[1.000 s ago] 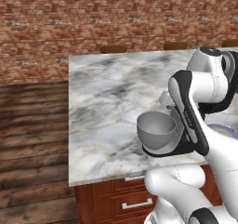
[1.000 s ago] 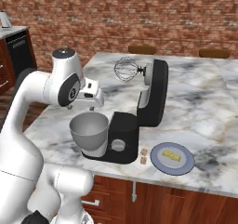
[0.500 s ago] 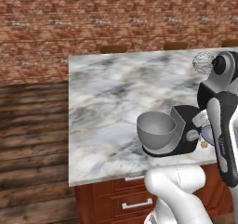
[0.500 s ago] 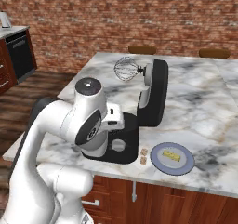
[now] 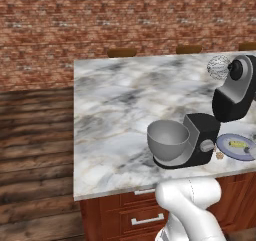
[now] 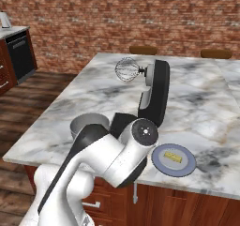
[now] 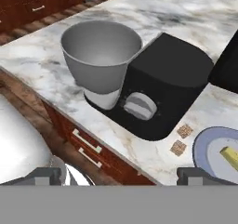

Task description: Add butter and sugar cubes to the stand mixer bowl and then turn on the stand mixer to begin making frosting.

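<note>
Marble counter (image 5: 115, 115), unlabelled stand mixer (image 5: 220, 115), butter (image 7: 231, 154).

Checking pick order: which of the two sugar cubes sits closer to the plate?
The lower cube in the hand view: it lies almost at the rim of the blue-grey plate. The other cube sits up against the stand mixer base, farther from the rim.
</note>
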Controlling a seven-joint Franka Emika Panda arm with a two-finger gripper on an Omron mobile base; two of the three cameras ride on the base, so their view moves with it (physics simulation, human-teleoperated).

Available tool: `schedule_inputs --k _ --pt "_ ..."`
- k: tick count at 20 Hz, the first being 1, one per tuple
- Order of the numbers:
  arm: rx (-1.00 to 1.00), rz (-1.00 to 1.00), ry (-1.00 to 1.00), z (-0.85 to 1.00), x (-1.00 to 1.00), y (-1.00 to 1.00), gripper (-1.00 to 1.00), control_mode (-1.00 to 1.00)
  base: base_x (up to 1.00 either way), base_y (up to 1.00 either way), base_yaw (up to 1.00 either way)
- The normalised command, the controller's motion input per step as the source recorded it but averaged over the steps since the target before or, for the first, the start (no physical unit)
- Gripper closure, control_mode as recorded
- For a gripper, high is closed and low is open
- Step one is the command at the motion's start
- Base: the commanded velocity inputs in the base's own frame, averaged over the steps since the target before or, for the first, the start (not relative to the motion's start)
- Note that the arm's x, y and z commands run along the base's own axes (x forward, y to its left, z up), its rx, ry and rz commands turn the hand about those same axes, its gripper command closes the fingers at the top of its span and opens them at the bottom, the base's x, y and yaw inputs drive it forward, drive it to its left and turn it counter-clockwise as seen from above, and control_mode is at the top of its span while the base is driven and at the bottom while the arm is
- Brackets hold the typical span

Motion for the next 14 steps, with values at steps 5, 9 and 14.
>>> schedule_inputs --k 5,9,14 --pt "0.04 0.48 -0.22 -0.15 0.00 -0.61 -1.00 -1.00 0.00 0.00 0.00" --pt "0.04 0.45 -0.26 -0.16 0.06 -0.41 -1.00 -1.00 0.00 0.00 0.00" --pt "0.00 0.44 -0.27 -0.31 0.07 -0.28 -1.00 -1.00 0.00 0.00 0.00"
